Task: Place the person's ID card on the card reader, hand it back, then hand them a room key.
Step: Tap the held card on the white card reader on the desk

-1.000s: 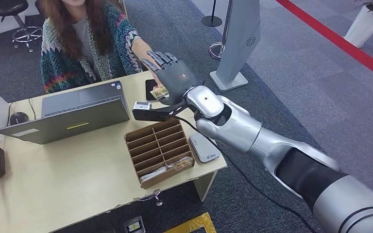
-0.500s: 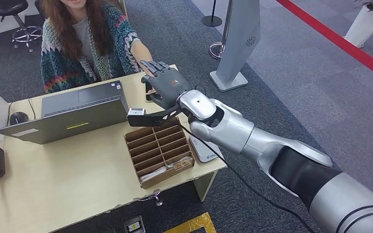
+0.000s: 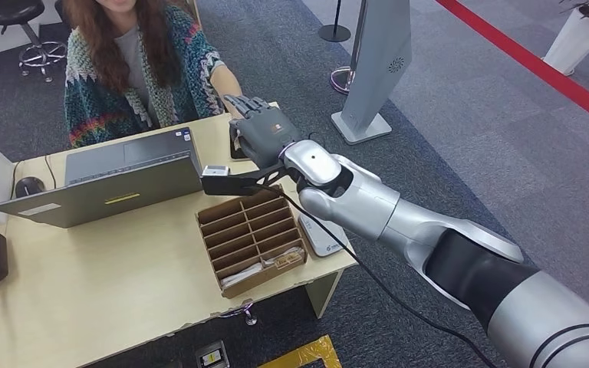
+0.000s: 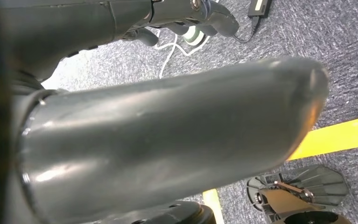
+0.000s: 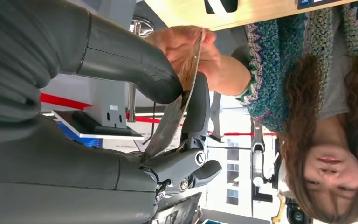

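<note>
My right hand point(image 3: 264, 134) reaches across the far edge of the desk point(image 3: 107, 284) toward the seated person point(image 3: 138, 69). In the right wrist view the hand point(image 5: 135, 70) pinches a thin card point(image 5: 175, 119) between the thumb and the dark fingers point(image 5: 196, 116). The person's hand point(image 5: 182, 44) touches the card's far end. In the head view my palm hides the card. My left hand point(image 4: 168, 140) hangs over grey carpet and holds nothing, its fingers point(image 4: 191, 14) apart from the thumb.
A brown divided card box point(image 3: 249, 238) with a few cards sits near the desk's front right corner, a white flat device point(image 3: 322, 236) beside it. A flat black device point(image 3: 235, 147) lies under my right hand. A laptop point(image 3: 123, 172) stands open to the left.
My right hand has moved a little to the left. The yellowish card that showed under the palm a second ago is now hidden in the head view.
</note>
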### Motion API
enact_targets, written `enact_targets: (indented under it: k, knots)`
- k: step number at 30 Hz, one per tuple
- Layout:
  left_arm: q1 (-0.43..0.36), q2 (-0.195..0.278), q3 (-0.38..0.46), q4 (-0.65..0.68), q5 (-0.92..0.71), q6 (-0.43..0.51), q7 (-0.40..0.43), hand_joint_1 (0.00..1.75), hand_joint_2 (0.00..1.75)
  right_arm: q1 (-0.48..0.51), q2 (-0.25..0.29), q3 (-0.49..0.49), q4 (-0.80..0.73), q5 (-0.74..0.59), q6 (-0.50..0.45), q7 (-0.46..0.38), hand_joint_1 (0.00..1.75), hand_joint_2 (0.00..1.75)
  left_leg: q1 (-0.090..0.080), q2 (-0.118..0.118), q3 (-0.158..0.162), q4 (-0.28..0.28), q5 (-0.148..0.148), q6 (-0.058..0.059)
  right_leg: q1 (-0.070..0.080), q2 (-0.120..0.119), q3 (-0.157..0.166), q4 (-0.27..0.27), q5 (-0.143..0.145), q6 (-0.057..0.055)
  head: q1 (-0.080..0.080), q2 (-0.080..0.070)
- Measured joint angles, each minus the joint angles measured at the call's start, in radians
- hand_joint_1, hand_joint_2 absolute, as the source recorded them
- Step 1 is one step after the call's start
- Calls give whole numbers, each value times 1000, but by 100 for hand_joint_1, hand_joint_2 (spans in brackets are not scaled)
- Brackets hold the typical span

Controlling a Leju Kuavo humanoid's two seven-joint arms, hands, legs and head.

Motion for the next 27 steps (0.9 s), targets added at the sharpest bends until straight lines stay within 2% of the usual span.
enact_targets:
  k: [6,13,21,27]
  knots:
    - [15,0,4,0,28,15,-20,0,0,15,-5,-28,6,-61,-47,-5,175,175,0,0,0,0,0,0,0,0,-1,0,0,0,0,0]
    - [43,0,16,1,72,31,-56,0,0,91,-63,-115,-8,-133,-120,17,175,175,0,2,0,0,-1,0,-1,2,-2,-1,0,0,0,0]
    - [59,0,35,4,118,34,-64,0,0,263,-154,-255,-29,-172,-164,24,175,175,0,2,0,0,-1,0,-1,1,-1,-1,0,0,0,0]
    - [60,0,36,5,126,34,-64,0,0,395,-203,-345,-50,-176,-147,30,175,175,0,2,0,0,-1,1,-1,1,-1,-1,0,0,0,0]
